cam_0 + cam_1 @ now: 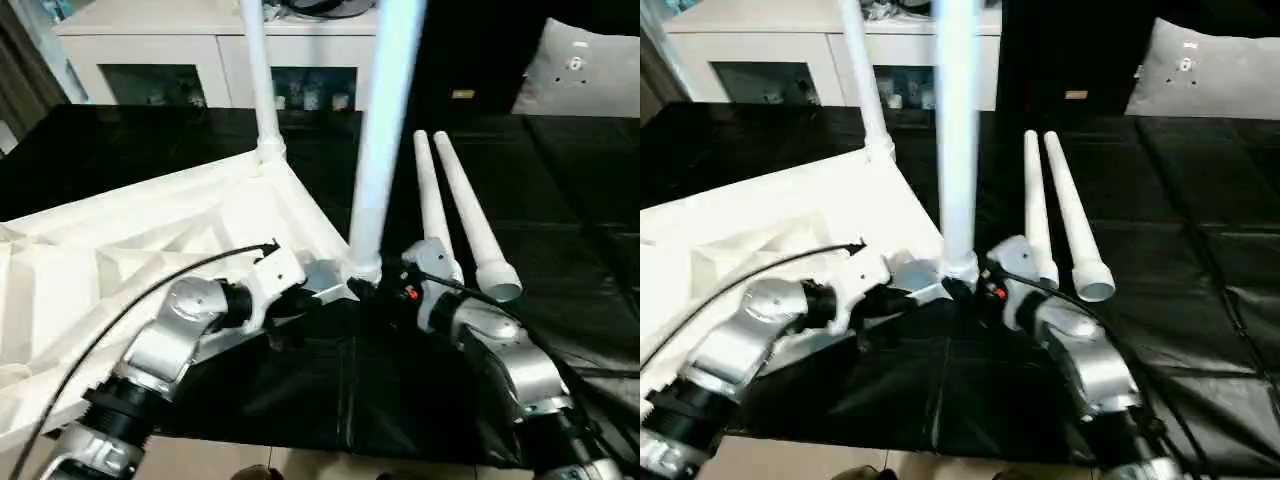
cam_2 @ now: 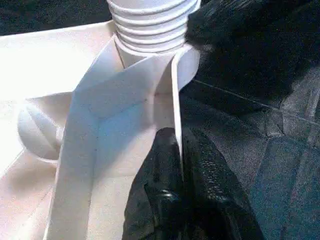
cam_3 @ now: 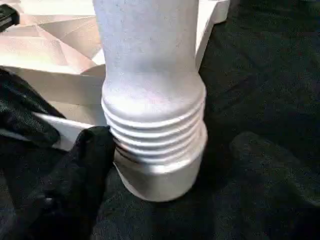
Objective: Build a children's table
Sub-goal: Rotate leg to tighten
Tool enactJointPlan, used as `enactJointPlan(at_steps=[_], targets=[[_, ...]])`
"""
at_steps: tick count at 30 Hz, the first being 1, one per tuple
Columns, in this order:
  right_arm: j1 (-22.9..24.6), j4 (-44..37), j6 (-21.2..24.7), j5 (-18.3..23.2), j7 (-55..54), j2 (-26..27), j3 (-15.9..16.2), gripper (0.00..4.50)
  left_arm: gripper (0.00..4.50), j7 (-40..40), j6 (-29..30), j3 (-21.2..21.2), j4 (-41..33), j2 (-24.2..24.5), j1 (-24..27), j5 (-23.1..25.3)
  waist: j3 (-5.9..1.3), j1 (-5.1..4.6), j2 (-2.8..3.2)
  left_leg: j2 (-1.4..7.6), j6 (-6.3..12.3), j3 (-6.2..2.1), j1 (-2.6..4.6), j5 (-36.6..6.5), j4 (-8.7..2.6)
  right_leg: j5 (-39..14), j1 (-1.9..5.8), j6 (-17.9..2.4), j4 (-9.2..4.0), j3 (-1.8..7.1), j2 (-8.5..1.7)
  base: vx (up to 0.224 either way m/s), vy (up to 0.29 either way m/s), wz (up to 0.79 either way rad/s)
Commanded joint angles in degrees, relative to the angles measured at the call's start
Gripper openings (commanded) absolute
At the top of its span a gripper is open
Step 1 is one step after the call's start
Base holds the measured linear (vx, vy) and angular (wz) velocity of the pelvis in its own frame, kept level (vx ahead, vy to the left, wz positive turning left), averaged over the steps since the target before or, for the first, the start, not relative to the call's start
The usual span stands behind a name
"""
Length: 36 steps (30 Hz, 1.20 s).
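Note:
The children's table top (image 1: 150, 250) lies upside down, ribbed side up, on the black cloth. One white leg (image 1: 262, 80) stands in its far corner socket. Another leg (image 1: 385, 130) stands in the near corner, with thread rings (image 3: 155, 135) showing above the socket. Two loose legs (image 1: 470, 220) lie side by side to the right. My left gripper (image 1: 300, 300) is shut on the top's thin rim wall (image 2: 176, 100) beside that near corner. My right gripper (image 1: 385, 290) is at the near leg's base, open, with one black finger (image 3: 90, 155) beside the thread.
The black-covered work table (image 1: 560, 200) runs to the right and behind. Its front edge (image 1: 300, 455) is close below my forearms. A white cabinet (image 1: 150, 40) stands at the back and a grey cushion (image 1: 585, 65) at the back right. A black cable (image 1: 130, 300) arcs over my left forearm.

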Motion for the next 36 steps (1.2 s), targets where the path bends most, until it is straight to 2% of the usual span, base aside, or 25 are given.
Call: enactJointPlan(at_steps=[1, 6, 7, 9, 10, 13, 14, 18, 21, 26, 27, 29, 31, 34, 36], targets=[[0.2, -3.0, -0.8, 0.5, 2.1, -0.9, -0.7, 4.42, 0.0, -1.9, -2.3, -0.3, 1.3, 1.7, -1.6, 0.6, -3.89, 0.03, 0.35, 2.96, 2.37, -1.2, 0.93, -11.3, -3.59, -6.1, 3.29, -12.8, -3.66, 2.45, -4.35, 0.0, 0.0, 0.0], [0.9, -6.7, 1.1, 2.3, 5.9, -3.8, -0.9, 4.42, 0.0, -5.6, -5.7, -2.0, 3.9, 3.8, -2.7, 1.3, -3.92, 0.21, 0.47, 2.99, 2.63, -1.24, 1.01, -11.3, -3.46, -5.9, 3.24, -13.0, -3.47, 2.47, -4.41, 0.0, 0.0, 0.0], [0.6, -8.2, 3.0, 3.0, 7.4, -5.7, -1.1, 4.42, 0.0, -8.2, -8.1, -3.2, 5.5, 5.0, -3.5, 1.7, -3.86, 0.26, 0.44, 2.82, 2.89, -1.25, 1.06, -11.3, -3.43, -6.3, 3.23, -13.0, -3.66, 2.41, -4.26, 0.0, 0.0, 0.0], [0.5, -8.4, 3.5, 3.1, 7.7, -6.1, -1.1, 4.42, 0.0, -8.8, -8.7, -3.4, 5.9, 5.2, -3.7, 1.8, -3.95, 0.42, 0.49, 3.02, 2.7, -1.2, 1.1, -11.0, -3.36, -5.5, 3.23, -13.3, -3.39, 2.5, -4.4, 0.0, 0.0, 0.0], [-0.1, -8.6, 3.3, 2.3, 10.4, -8.5, -0.2, 4.42, 0.0, -11.6, -11.4, -4.6, 7.1, 6.1, -4.3, 2.2, -3.93, 0.38, 0.35, 3.0, 2.54, -1.15, 1.08, -11.2, -3.36, -5.7, 3.2, -13.5, -3.4, 2.45, -4.4, 0.0, 0.0, 0.0], [-0.4, -8.7, 3.3, 1.9, 11.8, -9.7, 0.2, 4.42, 0.0, -13.1, -12.9, -5.3, 7.8, 6.6, -4.6, 2.4, -3.93, 0.6, 0.36, 2.98, 2.41, -1.16, 1.13, -11.7, -3.24, -7.1, 3.23, -13.5, -3.47, 2.45, -4.49, 0.0, 0.0, 0.0], [-0.3, -9.2, 3.5, 2.0, 13.7, -10.7, 1.1, 4.42, 0.0, -14.2, -13.9, -5.8, 8.0, 6.8, -4.8, 2.4, -3.97, 0.58, 0.18, 3.0, 2.48, -1.1, 1.13, -11.5, -3.22, -6.9, 3.25, -13.5, -3.46, 2.48, -4.5, 0.0, 0.0, 0.0], [-0.6, -9.8, 3.9, 2.3, 20.1, -13.4, 3.6, 4.42, 0.0, -17.3, -16.2, -7.5, 8.6, 6.8, -5.9, 2.5, -4.07, 1.08, -0.01, 3.14, 3.36, -1.1, 1.07, -10.5, -3.03, -6.5, 3.32, -13.7, -3.25, 2.41, -4.53, 0.0, 0.0, 0.0], [-0.8, -9.6, 3.9, 2.3, 21.2, -13.7, 4.5, 4.42, 0.0, -18.3, -17.2, -8.2, 8.9, 6.6, -6.4, 2.3, -4.11, 1.84, -0.01, 3.24, 3.78, -0.99, 1.13, -9.5, -2.85, -5.9, 3.08, -14.0, -3.11, 2.5, -4.63, 0.0, 0.0, 0.0], [-1.9, -7.8, 3.7, 2.7, 23.3, -13.0, 5.9, 4.42, 0.0, -19.7, -17.8, -9.0, 8.6, 5.3, -7.5, 1.9, -3.97, 2.21, 0.23, 3.28, 2.52, -1.1, 1.22, -11.9, -2.95, -9.7, 2.95, -13.6, -3.31, 2.51, -4.71, 0.0, 0.0, 0.0], [-1.9, -7.8, 3.7, 2.7, 23.3, -13.0, 5.9, 4.26, 0.0, -19.7, -17.8, -9.0, 8.6, 5.3, -7.5, 1.9, -3.93, 2.15, 0.18, 3.26, 2.35, -1.09, 1.2, -12.3, -3.0, -10.2, 2.9, -13.5, -3.35, 2.5, -4.63, 0.0, 0.0, 0.0], [-2.5, -6.9, 3.8, 2.9, 23.9, -12.4, 6.0, 4.26, 0.0, -20.5, -18.2, -9.3, 8.7, 4.9, -7.8, 1.7, -3.95, 2.18, 0.12, 3.2, 1.92, -1.14, 1.19, -13.0, -2.99, -10.9, 2.92, -13.3, -3.35, 2.53, -4.64, 0.0, 0.0, 0.0], [-2.9, -6.3, 4.2, 3.5, 24.7, -11.9, 6.0, 3.98, 0.0, -21.0, -18.7, -9.5, 9.1, 4.8, -8.0, 1.7, -3.98, 2.2, 0.12, 3.16, 1.82, -1.15, 1.16, -12.9, -2.97, -11.2, 2.93, -13.1, -3.38, 2.53, -4.67, 0.0, 0.0, 0.0], [-3.2, -6.0, 4.7, 4.0, 25.4, -11.6, 6.0, 3.87, 0.0, -21.2, -19.2, -9.6, 9.6, 4.8, -8.2, 1.8, -4.04, 2.29, 0.19, 3.2, 1.95, -1.16, 1.17, -12.7, -2.91, -10.9, 2.9, -13.1, -3.32, 2.51, -4.64, 0.0, 0.0, 0.0], [-3.2, -5.7, 4.9, 4.6, 26.0, -11.5, 5.8, 3.55, 0.0, -21.5, -19.5, -9.7, 10.0, 4.8, -8.3, 1.8, -4.1, 2.28, 0.19, 3.19, 2.07, -1.19, 1.07, -12.1, -2.9, -9.3, 2.97, -13.3, -3.16, 2.46, -4.57, 0.0, 0.0, 0.0]])
